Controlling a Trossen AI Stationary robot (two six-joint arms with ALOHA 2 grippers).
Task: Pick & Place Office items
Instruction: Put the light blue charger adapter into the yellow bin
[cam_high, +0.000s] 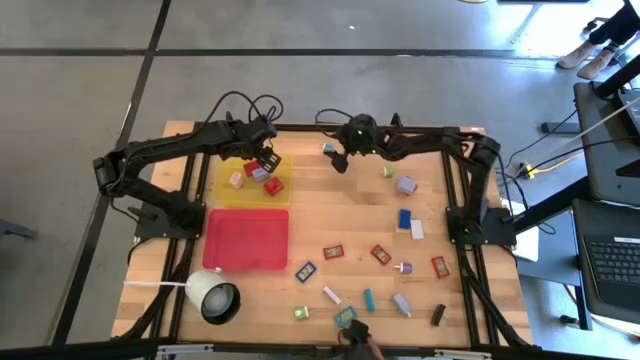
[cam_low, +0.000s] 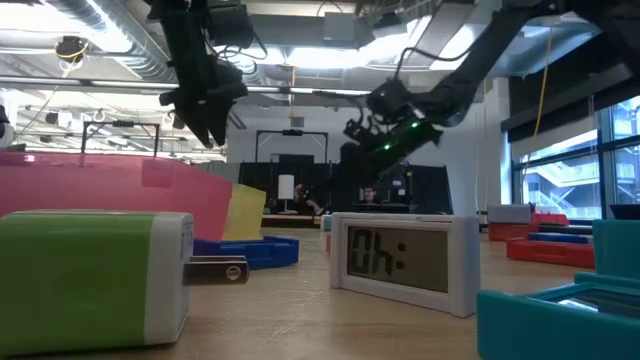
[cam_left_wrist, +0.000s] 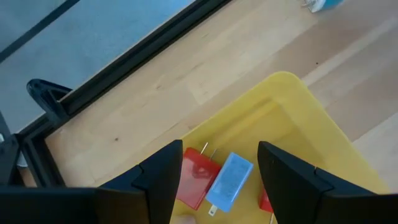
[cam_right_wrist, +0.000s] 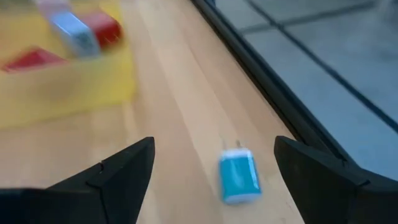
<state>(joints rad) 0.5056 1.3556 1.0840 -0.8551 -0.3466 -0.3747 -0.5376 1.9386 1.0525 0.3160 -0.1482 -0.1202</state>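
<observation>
Up close, the left gripper hung parted and empty over the yellow tray, above a pale blue plug block beside a red one; the right gripper gaped over a teal plug.

**Lighting and picture quality**

High view: even, soft light, faint shadows under the arms. Bright glare patch on the floor at the top right corner. Low view: backlit. Ceiling lights and the window blow out, arms read as silhouettes. Near green block fills the foreground, soft; the clock is sharp. Right wrist view: heavy blur throughout, yellow tray and teal plug smeared. Left wrist view: sharp, flat light, no glare.
</observation>
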